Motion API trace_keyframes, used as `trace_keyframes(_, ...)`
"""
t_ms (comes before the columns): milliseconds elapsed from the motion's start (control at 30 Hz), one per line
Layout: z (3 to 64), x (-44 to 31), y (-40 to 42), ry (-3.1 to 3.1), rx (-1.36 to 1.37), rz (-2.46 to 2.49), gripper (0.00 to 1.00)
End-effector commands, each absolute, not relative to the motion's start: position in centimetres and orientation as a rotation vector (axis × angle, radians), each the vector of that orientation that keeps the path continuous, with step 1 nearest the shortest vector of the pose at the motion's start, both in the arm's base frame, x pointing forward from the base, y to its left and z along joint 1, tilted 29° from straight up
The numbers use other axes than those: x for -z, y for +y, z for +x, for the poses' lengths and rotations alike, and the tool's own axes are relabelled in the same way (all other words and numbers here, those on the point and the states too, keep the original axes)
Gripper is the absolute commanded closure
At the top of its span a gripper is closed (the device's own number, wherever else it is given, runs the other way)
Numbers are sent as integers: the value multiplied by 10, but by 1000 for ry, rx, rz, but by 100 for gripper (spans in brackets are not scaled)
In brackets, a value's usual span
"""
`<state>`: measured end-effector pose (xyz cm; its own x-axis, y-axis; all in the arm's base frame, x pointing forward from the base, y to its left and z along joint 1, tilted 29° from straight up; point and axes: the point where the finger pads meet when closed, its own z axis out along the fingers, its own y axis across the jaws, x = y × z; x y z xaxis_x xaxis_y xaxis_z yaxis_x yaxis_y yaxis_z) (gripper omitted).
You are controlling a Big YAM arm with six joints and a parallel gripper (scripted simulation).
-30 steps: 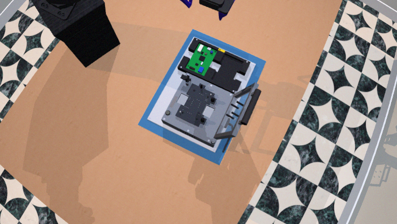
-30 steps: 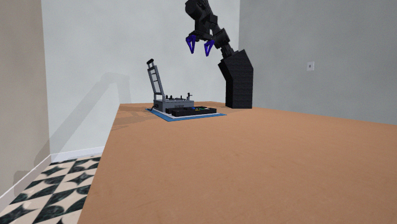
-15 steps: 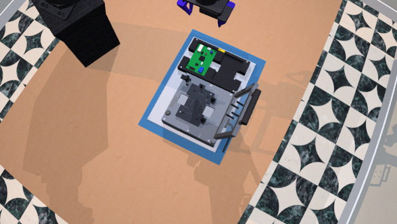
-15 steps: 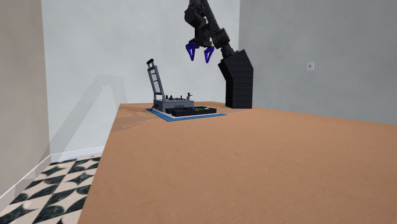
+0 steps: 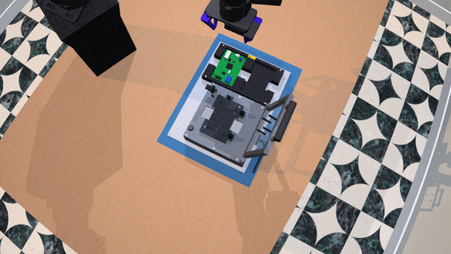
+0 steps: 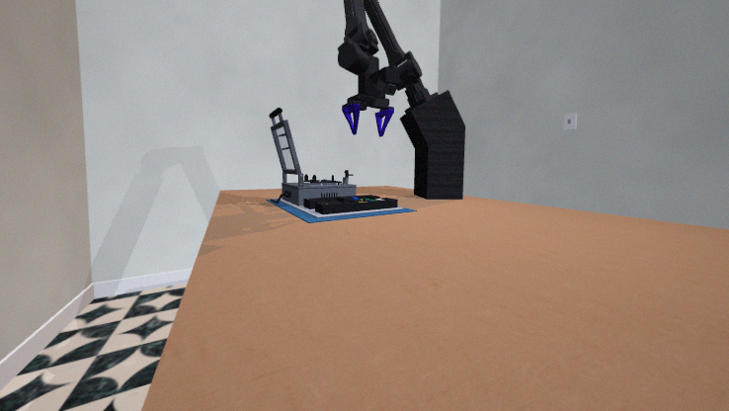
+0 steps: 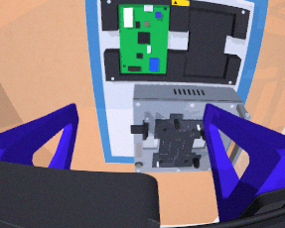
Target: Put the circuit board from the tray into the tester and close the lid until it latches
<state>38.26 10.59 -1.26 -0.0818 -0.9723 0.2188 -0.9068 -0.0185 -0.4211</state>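
Observation:
My gripper point(image 5: 230, 35) point(image 6: 367, 133) point(image 7: 140, 111) is open and empty, high above the tray and tester. The green circuit board point(image 5: 235, 66) point(image 7: 160, 47) lies face up in one pocket of the black tray point(image 5: 254, 83) point(image 7: 206, 45). In the top view it is the left pocket, and the board's white connector point(image 5: 227, 54) point(image 7: 128, 17) is at the end away from the tester. The tester point(image 5: 199, 135) point(image 6: 317, 192) point(image 7: 161, 92) has bare pins and posts. Its lid point(image 5: 256, 151) point(image 6: 292, 154) stands open at the hinge side. The latch hook point(image 5: 212, 89) point(image 6: 347, 174) point(image 7: 140, 130) stands at the opposite edge.
A blue mat point(image 5: 175, 130) point(image 6: 317, 219) point(image 7: 97, 99) with a white sheet lies under tray and tester. The lid's handle point(image 5: 285, 121) point(image 6: 275, 113) sticks up high beyond the hinge. The black arm pedestal point(image 5: 109, 41) point(image 6: 438, 153) stands at the left in the top view.

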Motion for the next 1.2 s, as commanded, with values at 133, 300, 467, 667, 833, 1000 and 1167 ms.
trace_keyframes(133,407,34,98,2081,716,-2006,8)
trace_keyframes(300,419,54,93,2079,718,-2002,8)
trace_keyframes(467,424,65,89,2079,719,-2002,8)
trace_keyframes(667,434,88,83,2080,719,-2004,8)
trace_keyframes(833,440,103,78,2082,718,-2006,8)
trace_keyframes(1000,443,112,76,2082,718,-2008,8)
trace_keyframes(1167,448,121,73,2081,720,-2006,8)
